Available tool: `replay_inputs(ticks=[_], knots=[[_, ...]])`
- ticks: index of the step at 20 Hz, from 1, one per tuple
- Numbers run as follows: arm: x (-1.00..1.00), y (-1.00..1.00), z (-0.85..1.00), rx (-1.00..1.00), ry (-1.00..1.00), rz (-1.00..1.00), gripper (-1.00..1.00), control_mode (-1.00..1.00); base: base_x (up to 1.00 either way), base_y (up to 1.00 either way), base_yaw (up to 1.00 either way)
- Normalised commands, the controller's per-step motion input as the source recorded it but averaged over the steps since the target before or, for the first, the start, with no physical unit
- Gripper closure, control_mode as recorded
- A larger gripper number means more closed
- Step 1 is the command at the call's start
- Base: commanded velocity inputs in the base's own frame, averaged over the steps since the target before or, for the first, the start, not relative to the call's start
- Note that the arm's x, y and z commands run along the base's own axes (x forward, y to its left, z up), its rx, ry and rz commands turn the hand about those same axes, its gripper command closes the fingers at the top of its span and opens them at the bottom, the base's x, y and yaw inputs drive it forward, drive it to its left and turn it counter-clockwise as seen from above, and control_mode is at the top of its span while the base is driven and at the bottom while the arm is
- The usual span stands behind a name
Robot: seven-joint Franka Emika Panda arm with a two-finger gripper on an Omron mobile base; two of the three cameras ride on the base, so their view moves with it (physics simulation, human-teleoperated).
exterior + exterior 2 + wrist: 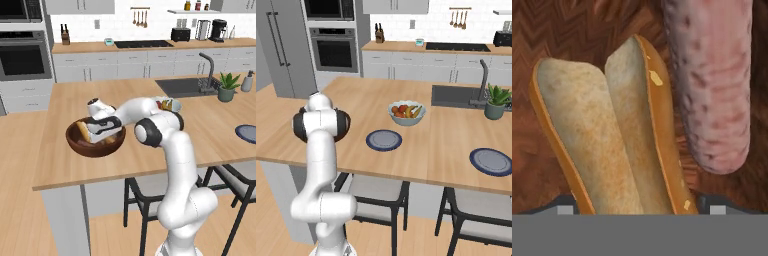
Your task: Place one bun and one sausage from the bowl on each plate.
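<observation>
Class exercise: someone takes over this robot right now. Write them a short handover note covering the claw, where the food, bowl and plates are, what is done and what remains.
Claw: down inside the wooden bowl, fingertips either side of a split bun; whether it grips yet cannot be told.
A sausage lies beside the bun in the bowl.
Plates: near plate in front of the fruit bowl, far plate toward the right end of the counter; both bare.
Done: nothing placed.
Left: one bun and one sausage onto each plate.
</observation>
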Motion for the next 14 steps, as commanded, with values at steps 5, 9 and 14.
replay_inputs(ticks=[5, 9, 14], knots=[[-0.16, -0.17, 0.29, 0.02, -0.09, 0.00, 1.00, -1.00, 0.00, 0.00, 0.00], [-0.51, -0.59, 1.00, 0.13, -0.39, 0.00, 1.00, -1.00, 0.00, 0.00, 0.00], [-0.99, -0.92, 1.00, 0.02, -0.21, -0.04, 1.00, -1.00, 0.00, 0.00, 0.00]])
